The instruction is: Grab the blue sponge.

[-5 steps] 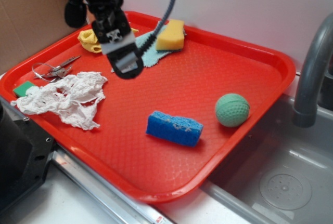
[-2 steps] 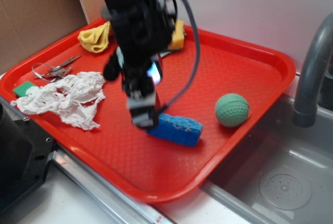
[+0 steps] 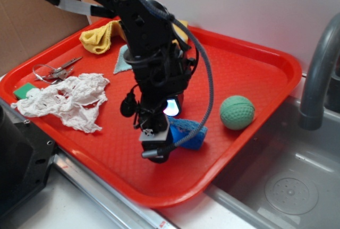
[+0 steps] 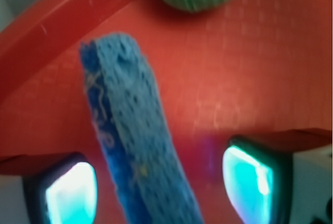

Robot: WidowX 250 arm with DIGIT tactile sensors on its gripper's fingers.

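Gripper [image 4: 158,193] poised low over the blue sponge [image 4: 132,141], fingers spread apart with one pad on each side of the block. In the wrist view the sponge runs lengthwise away from the camera, between the two lit pads, lying closer to the pad on the view's left than to the one on its right; neither pad appears to press it yet. Its long axis thus lies across the closing direction, so the jaws would meet its long faces. In the exterior view the sponge [image 3: 192,133] rests on the red tray [image 3: 249,64], toward the near edge, partly hidden by the arm. A green ball [image 3: 237,112] sits beyond the sponge's far end, near but apart. Crumpled white cloth [image 3: 69,101], scissors [image 3: 56,71] and a yellow cloth [image 3: 98,37] lie well apart; nothing seems to obstruct the closing.
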